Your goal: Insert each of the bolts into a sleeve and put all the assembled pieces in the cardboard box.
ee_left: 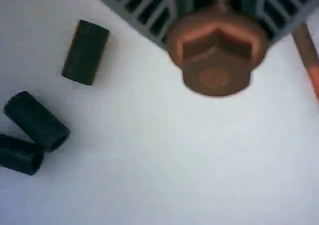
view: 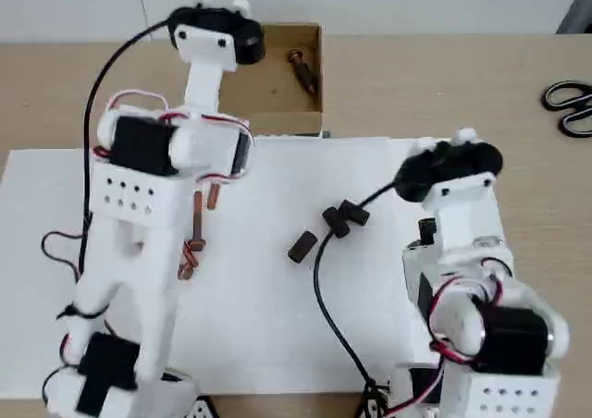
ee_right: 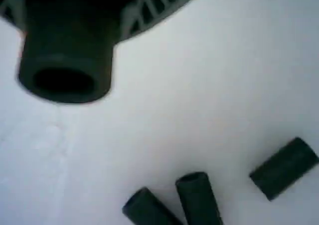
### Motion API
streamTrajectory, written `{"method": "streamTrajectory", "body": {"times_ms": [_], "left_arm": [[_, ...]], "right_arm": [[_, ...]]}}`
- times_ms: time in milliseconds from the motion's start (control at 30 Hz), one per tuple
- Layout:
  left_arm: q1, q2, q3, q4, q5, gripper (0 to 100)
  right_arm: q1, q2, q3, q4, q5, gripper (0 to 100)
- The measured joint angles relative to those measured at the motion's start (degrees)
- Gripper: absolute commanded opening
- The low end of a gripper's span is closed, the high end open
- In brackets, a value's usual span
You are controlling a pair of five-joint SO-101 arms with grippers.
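Note:
My left gripper point(view: 214, 192) point(ee_left: 218, 8) is shut on a copper bolt point(ee_left: 217, 56), which hangs head-down just above the white sheet point(view: 277, 325). Three more copper bolts point(view: 195, 226) point(view: 190, 261) lie beside the left arm; one bolt shank point(ee_left: 306, 53) shows in the left wrist view. My right gripper point(view: 427, 229) point(ee_right: 70, 16) is shut on a black sleeve point(ee_right: 65, 60), open end facing down. Three loose black sleeves point(view: 302, 247) point(view: 335, 222) point(view: 353, 213) lie mid-sheet between the arms. The cardboard box point(view: 310, 117) at the back holds one assembled piece point(view: 302, 69).
Scissors point(view: 569, 106) lie at the far right on the wooden table point(view: 416, 85). A black cable point(view: 324, 298) runs across the sheet from the right arm toward the front edge. Red and white wires hang by the left arm's base.

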Motion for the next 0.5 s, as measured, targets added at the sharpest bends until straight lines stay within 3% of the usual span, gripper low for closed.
{"method": "streamTrajectory", "body": {"times_ms": [300,500], "left_arm": [[3.2,-20.3,32.9,-20.0,15.6,1],[4.7,-36.6,52.6,-33.7,18.9,1]], "right_arm": [[-0.2,-16.5,23.0,-12.7,-7.8,0.2],[-8.4,-30.4,32.5,-15.4,-8.9,0.2]]}}
